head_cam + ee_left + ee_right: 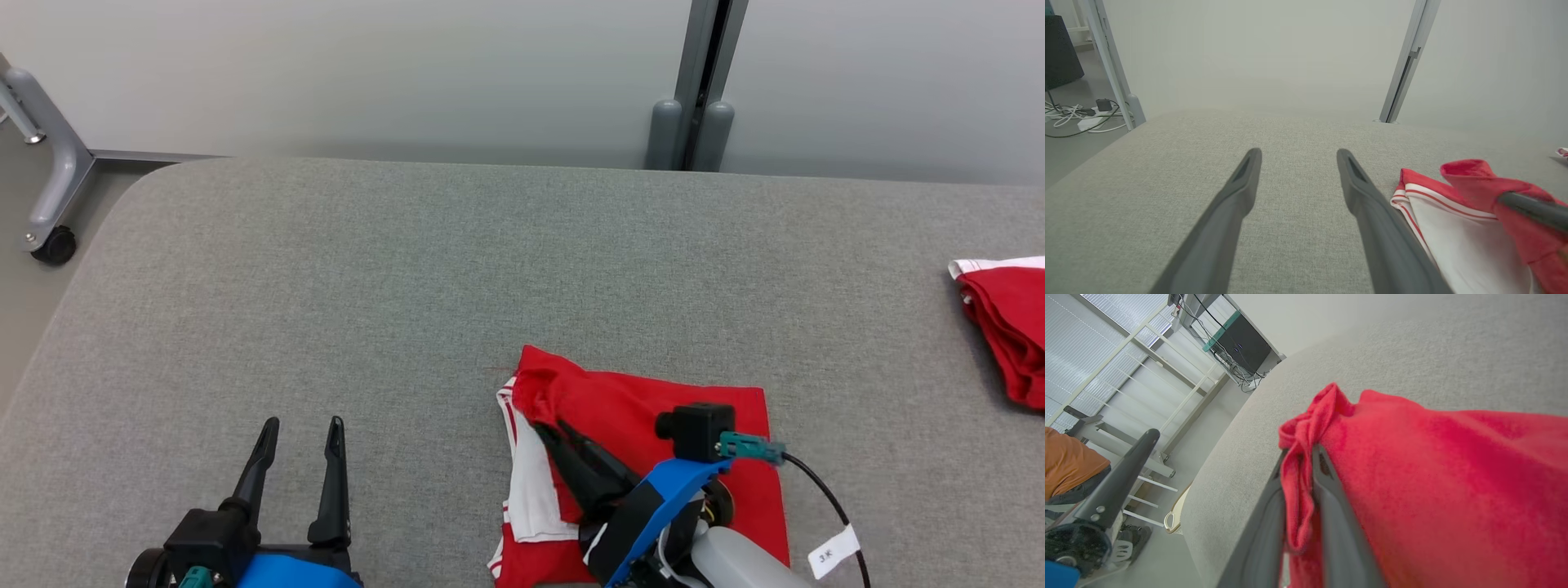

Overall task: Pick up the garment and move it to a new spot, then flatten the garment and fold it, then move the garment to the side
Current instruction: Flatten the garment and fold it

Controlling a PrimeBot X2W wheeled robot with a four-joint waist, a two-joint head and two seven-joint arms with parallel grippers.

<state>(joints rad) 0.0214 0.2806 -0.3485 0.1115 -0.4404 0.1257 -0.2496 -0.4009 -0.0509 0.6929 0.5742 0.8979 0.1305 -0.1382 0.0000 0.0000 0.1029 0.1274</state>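
While the left gripper (pixel 302 425) sits spread and empty at the near edge of the table (pixel 408 269), the right gripper (pixel 553 429) pinches a raised fold of the red garment (pixel 637 400) there, right of middle. That thin pinch may slip, bunching the layers. A second garment (pixel 1008 327), also red, lies farther along the right edge.

garment (pixel 645 398) | red w/ white striped panel | folded | far-left corner bunched up
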